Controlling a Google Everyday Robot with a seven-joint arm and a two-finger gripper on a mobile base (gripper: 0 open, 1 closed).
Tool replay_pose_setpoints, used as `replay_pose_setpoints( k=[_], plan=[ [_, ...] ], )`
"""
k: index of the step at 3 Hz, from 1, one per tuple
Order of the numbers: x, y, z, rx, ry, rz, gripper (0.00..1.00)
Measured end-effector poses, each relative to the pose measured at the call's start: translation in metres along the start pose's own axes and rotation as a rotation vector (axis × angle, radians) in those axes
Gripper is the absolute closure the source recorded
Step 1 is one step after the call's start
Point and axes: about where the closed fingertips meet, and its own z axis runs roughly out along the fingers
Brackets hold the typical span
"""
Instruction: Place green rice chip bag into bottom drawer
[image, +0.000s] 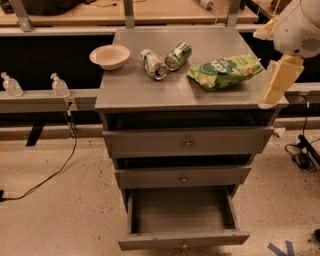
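Observation:
The green rice chip bag (225, 71) lies flat on the right part of the grey cabinet top (145, 90). The bottom drawer (182, 216) is pulled out; its grey box shows nothing inside. My gripper (276, 82) hangs from the white arm (300, 25) at the cabinet's right edge, just right of the bag and apart from it. It holds nothing that I can see.
Two green-and-silver cans (165, 59) lie on their sides in the middle of the cabinet top, and a pale bowl (110, 55) stands at the left. The two upper drawers (187, 142) stand slightly out. Cables (50, 170) run over the floor at left and right.

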Motion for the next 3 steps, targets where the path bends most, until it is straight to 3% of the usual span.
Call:
replay_pose_setpoints(
  k=[1, 2, 3],
  plan=[
    [0.002, -0.0404, 0.0257, 0.035, -0.011, -0.035, 0.16],
    [0.0018, -0.0457, 0.0308, 0.036, -0.015, -0.037, 0.05],
    [0.0013, -0.0456, 0.0321, 0.035, -0.015, -0.038, 0.0]
  ],
)
